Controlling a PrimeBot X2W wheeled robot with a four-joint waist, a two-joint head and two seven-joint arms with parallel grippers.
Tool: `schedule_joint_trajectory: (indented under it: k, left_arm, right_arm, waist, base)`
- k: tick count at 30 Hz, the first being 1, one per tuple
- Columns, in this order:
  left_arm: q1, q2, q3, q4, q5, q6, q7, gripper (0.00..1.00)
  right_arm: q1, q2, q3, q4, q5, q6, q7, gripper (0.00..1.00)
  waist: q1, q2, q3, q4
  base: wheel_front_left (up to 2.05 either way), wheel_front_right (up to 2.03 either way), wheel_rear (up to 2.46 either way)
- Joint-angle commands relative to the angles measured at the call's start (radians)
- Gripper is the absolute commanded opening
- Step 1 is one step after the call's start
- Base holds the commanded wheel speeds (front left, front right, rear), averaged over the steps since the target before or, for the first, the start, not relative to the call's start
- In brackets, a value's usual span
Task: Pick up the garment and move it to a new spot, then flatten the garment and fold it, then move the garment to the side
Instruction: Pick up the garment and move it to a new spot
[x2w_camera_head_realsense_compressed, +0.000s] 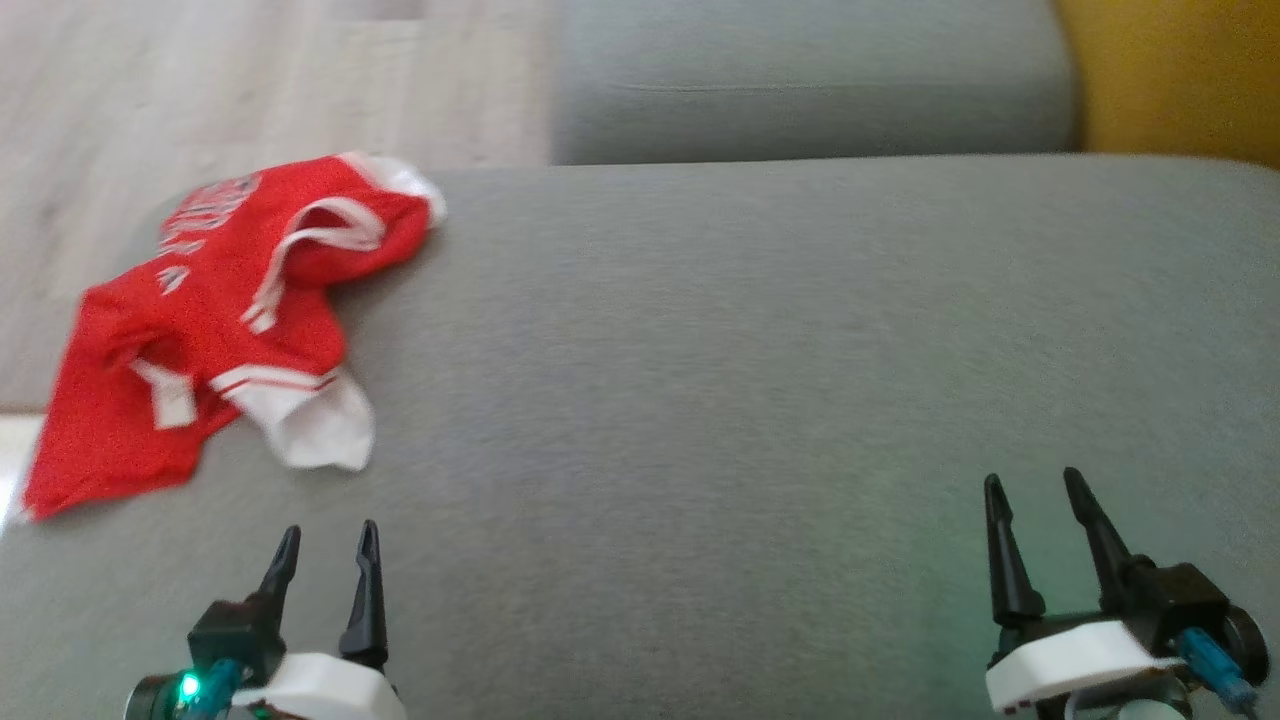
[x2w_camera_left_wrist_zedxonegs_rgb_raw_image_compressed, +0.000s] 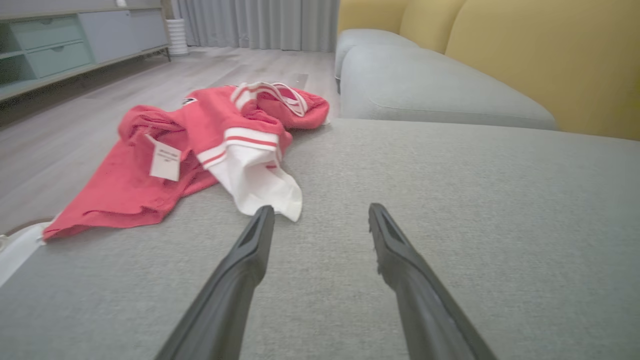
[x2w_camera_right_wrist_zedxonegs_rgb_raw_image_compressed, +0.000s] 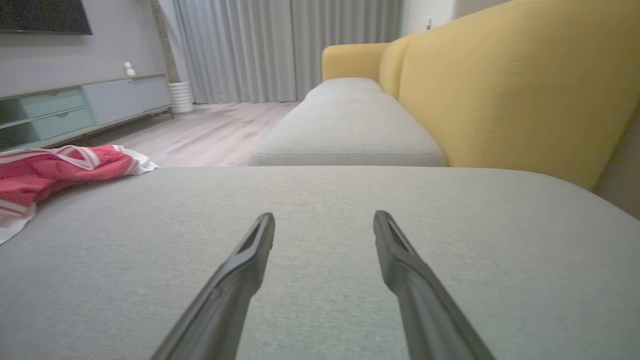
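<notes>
A crumpled red garment (x2w_camera_head_realsense_compressed: 215, 300) with white cuffs and white stripes lies at the left end of the grey sofa seat, its lower edge hanging over the side. A white label shows on the garment (x2w_camera_left_wrist_zedxonegs_rgb_raw_image_compressed: 200, 140) in the left wrist view, and its far end is the garment (x2w_camera_right_wrist_zedxonegs_rgb_raw_image_compressed: 55, 167) at the left of the right wrist view. My left gripper (x2w_camera_head_realsense_compressed: 328, 535) hovers open over the cushion, just short of the white cuff. Far to the right, my right gripper (x2w_camera_head_realsense_compressed: 1035, 483) is open too, with bare cushion between its fingers.
The wide grey seat cushion (x2w_camera_head_realsense_compressed: 760, 380) stretches between the grippers. A second grey cushion (x2w_camera_head_realsense_compressed: 810, 80) lies beyond it, and a yellow backrest (x2w_camera_right_wrist_zedxonegs_rgb_raw_image_compressed: 505, 85) rises on the right. Wooden floor (x2w_camera_left_wrist_zedxonegs_rgb_raw_image_compressed: 65, 130) and a low cabinet (x2w_camera_left_wrist_zedxonegs_rgb_raw_image_compressed: 55, 40) lie past the left edge.
</notes>
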Motion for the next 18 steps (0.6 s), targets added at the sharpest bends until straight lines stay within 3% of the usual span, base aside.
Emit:
schedule_joint_trajectory:
  k: [1, 6, 10, 18]
  left_arm:
    - [-0.033, -0.001, 0.028, -0.024, -0.001, 0.001, -0.012, 1.00]
    - [-0.005, -0.002, 0.047, -0.020, -0.005, 0.006, -0.012, 1.00]
    - [0.022, -0.002, 0.068, -0.023, -0.008, 0.006, -0.012, 1.00]
    - [0.016, -0.004, 0.070, -0.058, -0.016, 0.002, -0.012, 1.00]
  right_arm:
    - [-0.015, -0.007, 0.030, -0.033, 0.009, -0.001, -0.014, 1.00]
    - [-0.025, -0.007, 0.061, -0.030, 0.014, -0.001, -0.014, 1.00]
    - [-0.040, -0.007, 0.082, -0.025, 0.022, -0.001, -0.014, 1.00]
    - [-0.049, -0.007, 0.117, -0.021, 0.029, -0.001, -0.014, 1.00]
  waist:
    - [0.0000, 0.0000, -0.005, 0.086]
    - [0.0000, 0.0000, -0.011, 0.203]
    - [0.0000, 0.0000, -0.014, 0.257]
    - [0.0000, 0.0000, 0.004, 0.260]
  base:
    - [0.00, 0.00, 0.00]
    - [0.00, 0.00, 0.00]
    - [0.00, 0.00, 0.00]
    - [0.00, 0.00, 0.00]
